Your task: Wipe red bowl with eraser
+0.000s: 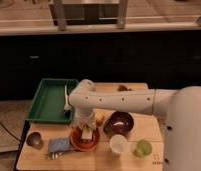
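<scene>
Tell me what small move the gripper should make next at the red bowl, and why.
Probably a short sideways rub across the bowl's inside. The gripper points down over the red bowl, and the eraser sits right under it, apparently against the bowl's inner surface, so a wiping stroke looks like the fitting step.
</scene>
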